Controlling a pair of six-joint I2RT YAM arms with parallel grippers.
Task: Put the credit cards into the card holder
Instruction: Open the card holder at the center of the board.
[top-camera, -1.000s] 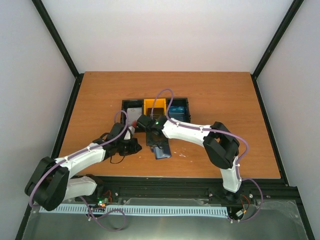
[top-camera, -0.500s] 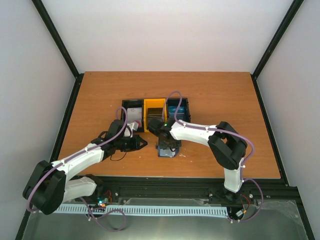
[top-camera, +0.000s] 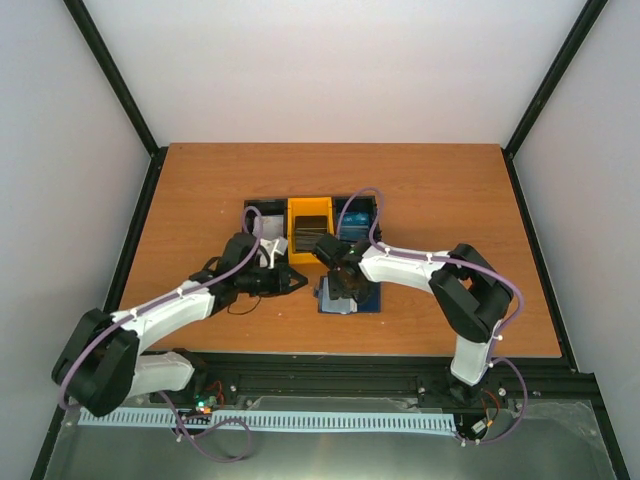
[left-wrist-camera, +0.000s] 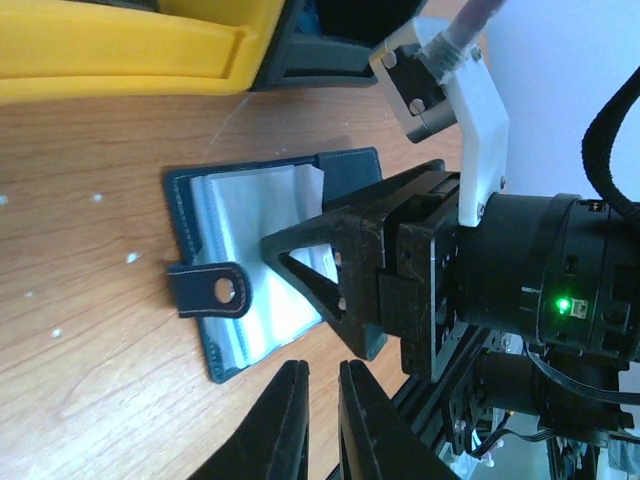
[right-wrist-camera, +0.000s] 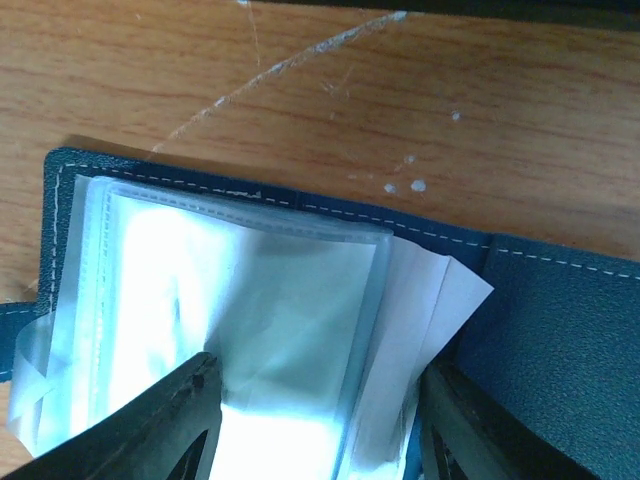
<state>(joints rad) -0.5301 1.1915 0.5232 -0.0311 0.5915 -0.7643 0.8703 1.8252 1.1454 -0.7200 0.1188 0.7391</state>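
- The card holder (top-camera: 366, 300) lies open and flat on the table (top-camera: 200, 200), just in front of the black-and-yellow tray (top-camera: 310, 204) and between the two arms.
- In the left wrist view the card holder (left-wrist-camera: 250, 225) shows its pale clear sleeves (left-wrist-camera: 255, 215) facing up, framed by the stitched navy cover; a strap tab with a snap (left-wrist-camera: 208, 290) lies across the sleeves' near edge.
- The right end effector (top-camera: 343, 285) hangs directly over the card holder. From its own camera, the right end effector (right-wrist-camera: 318, 380) has its fingers (right-wrist-camera: 190, 410) set wide apart, one over the middle of the sleeves (right-wrist-camera: 230, 290), the other beside them – clamped on nothing.
- A white slip (right-wrist-camera: 445, 290) juts out from under the sleeves toward the bare navy half of the card holder (right-wrist-camera: 560, 330).
- The left end effector (top-camera: 297, 282) is raised over the table just left of the card holder, tips pointing at it. Seen from the wrist, the left end effector (left-wrist-camera: 322, 420) has its fingers only slightly apart – a narrow slit, nothing in it.
- The credit cards (top-camera: 311, 222) sit in the tray's compartments: pale on the left, dark in the yellow middle, blue on the right.
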